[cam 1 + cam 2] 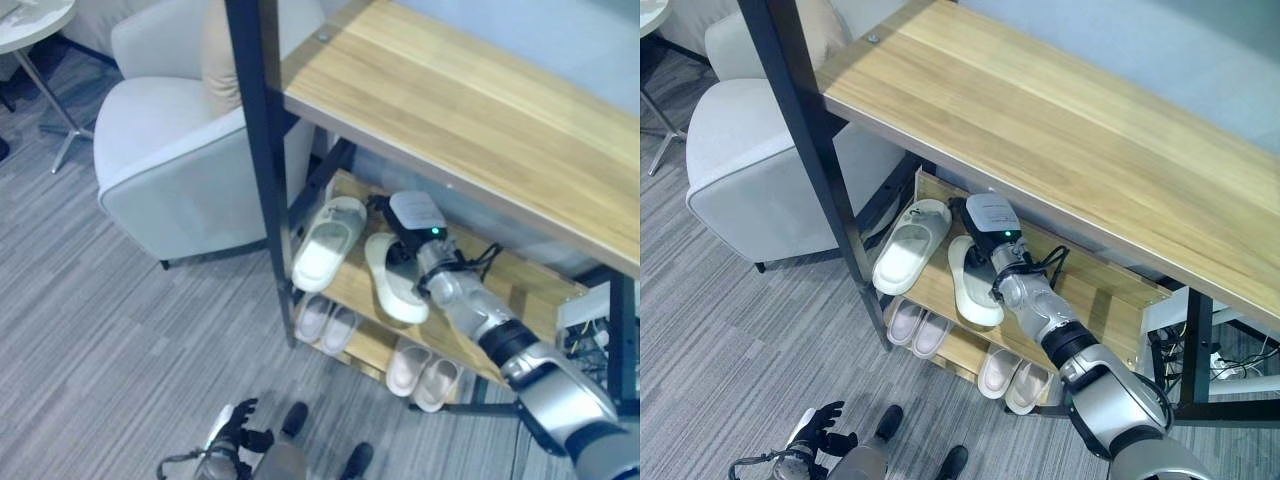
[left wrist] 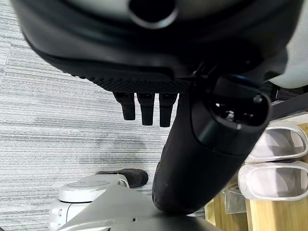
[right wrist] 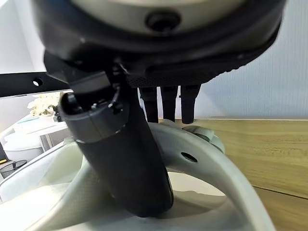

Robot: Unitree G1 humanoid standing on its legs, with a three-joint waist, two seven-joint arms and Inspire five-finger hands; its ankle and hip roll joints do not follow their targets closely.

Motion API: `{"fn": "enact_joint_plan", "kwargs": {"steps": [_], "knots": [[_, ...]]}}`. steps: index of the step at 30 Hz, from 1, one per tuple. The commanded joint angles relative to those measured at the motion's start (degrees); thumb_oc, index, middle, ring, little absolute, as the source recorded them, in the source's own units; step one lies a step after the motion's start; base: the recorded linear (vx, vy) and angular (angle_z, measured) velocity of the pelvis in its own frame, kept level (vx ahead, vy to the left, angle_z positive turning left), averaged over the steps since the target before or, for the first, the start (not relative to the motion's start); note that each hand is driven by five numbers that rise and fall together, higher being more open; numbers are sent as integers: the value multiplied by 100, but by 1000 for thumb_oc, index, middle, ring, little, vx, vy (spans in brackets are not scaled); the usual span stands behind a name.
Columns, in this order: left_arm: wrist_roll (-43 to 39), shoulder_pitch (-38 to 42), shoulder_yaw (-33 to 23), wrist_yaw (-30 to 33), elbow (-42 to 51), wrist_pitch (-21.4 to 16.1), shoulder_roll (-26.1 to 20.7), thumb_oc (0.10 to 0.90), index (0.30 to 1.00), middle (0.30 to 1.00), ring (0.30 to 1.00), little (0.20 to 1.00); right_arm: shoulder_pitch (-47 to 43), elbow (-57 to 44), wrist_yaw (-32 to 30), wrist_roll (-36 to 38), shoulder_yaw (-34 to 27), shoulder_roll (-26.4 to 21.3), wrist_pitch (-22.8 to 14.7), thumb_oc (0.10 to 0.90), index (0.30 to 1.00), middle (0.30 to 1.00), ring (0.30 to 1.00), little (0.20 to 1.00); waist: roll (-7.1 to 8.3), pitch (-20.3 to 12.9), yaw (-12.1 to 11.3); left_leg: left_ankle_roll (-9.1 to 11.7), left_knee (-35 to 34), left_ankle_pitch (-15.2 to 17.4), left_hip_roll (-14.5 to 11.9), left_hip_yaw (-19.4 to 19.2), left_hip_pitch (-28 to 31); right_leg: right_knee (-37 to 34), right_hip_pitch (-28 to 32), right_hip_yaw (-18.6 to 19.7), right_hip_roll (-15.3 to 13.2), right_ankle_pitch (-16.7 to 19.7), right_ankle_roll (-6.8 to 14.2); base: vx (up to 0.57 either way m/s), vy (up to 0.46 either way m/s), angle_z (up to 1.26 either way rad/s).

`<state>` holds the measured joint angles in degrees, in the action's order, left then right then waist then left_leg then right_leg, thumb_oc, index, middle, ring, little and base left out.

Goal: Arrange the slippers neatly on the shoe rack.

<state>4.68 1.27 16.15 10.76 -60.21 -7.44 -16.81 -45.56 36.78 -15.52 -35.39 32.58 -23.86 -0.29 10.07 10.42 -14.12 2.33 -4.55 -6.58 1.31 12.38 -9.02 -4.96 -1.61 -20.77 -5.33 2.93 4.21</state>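
Note:
Two cream slippers lie on the shoe rack's middle shelf (image 1: 520,285). The left slipper (image 1: 328,243) lies free beside the black post. My right hand (image 1: 401,250) is opening on the right slipper (image 1: 392,285), which lies at a slant to its mate. In the right wrist view the thumb (image 3: 120,154) is tucked under the strap (image 3: 202,154) and the fingers (image 3: 166,103) lie over it. My left hand (image 1: 236,424) hangs low over the carpet, open and holding nothing.
Two more pairs of slippers (image 1: 327,322) (image 1: 425,375) sit on the bottom shelf. A wide wooden top shelf (image 1: 470,110) overhangs the rack, carried by a black post (image 1: 262,160). A pale armchair (image 1: 170,150) stands left of the rack, a round table (image 1: 30,20) beyond it.

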Motion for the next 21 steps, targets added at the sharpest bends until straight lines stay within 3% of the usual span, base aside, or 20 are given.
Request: {"fn": "enact_joint_plan", "kwargs": {"steps": [1, 21], "knots": [[-166, -127, 405, 3, -123, -95, 334, 800, 900, 900, 900, 900, -664, -239, -344, 85, -54, -117, -109, 800, 900, 900, 900, 900, -154, -338, 104, 140, -42, 503, -146, -588, 402, 150, 39, 382, -142, -177, 273, 0, 0, 0], [-32, -279, 214, -49, -217, -12, 465, 800, 900, 900, 900, 900, 461, -1883, 80, 371, -311, -35, -479, 800, 900, 900, 900, 900, -366, -429, 433, 150, -45, 560, -224, -857, 579, 84, 88, 624, -94, -181, 242, 2, -2, -7]]}}
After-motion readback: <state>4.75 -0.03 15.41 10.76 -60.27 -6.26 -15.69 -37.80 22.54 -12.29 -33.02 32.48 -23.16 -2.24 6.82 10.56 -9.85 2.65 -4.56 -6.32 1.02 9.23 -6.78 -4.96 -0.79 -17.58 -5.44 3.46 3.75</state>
